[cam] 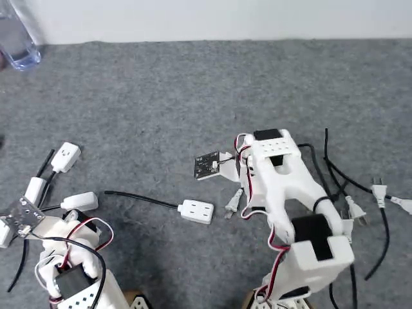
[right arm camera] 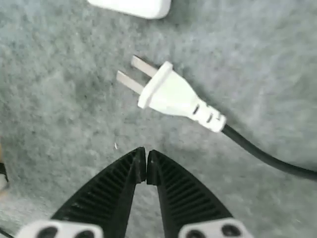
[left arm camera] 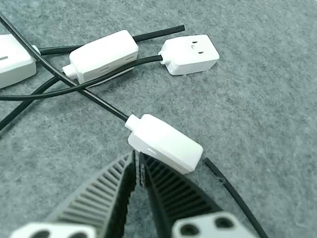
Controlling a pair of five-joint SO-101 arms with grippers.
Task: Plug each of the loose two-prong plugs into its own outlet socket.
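Two-prong plug (right arm camera: 171, 94) lies flat on the worktop (cam: 193, 84) just ahead of the right claw (right arm camera: 146, 154), not touching it, with its long axis slanting across the claw's line.
Near the worktop's left edge, the left claw (left arm camera: 137, 159) is pressed together and empty, just beside an outlet block (left arm camera: 166, 144). Toward the middle lies the outlet socket (cam: 196, 211), with the plug beside it, prongs turned its way. The right claw is the nearer one and is also pressed together and empty, so it likely needs to spread first. More loose plugs (cam: 380, 191) lie near the right edge.
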